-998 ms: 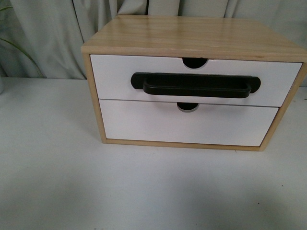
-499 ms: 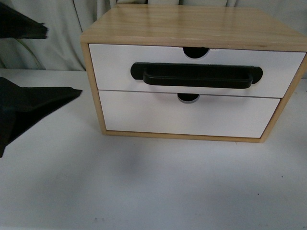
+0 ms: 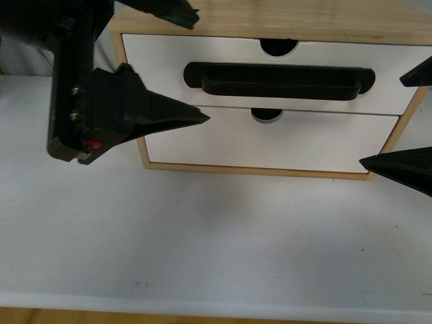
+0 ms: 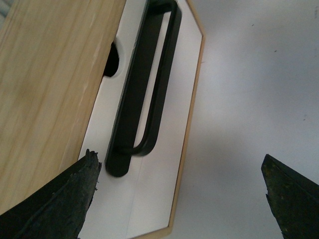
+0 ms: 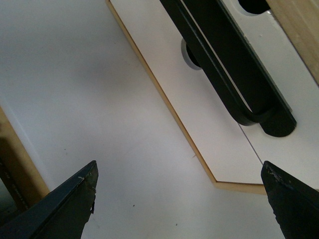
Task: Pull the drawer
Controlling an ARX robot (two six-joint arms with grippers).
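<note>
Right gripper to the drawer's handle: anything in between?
No. In the right wrist view, only bare white table and the lower drawer front lie between the right gripper and the handle.

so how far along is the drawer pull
Nothing is pulled yet: the drawer sits shut in its wooden cabinet. In hand is the approach: the left pincer and right pincer hang open in front of it, neither touching the black bar handle. Left to do: close a pincer on the handle and draw the drawer out.
</note>
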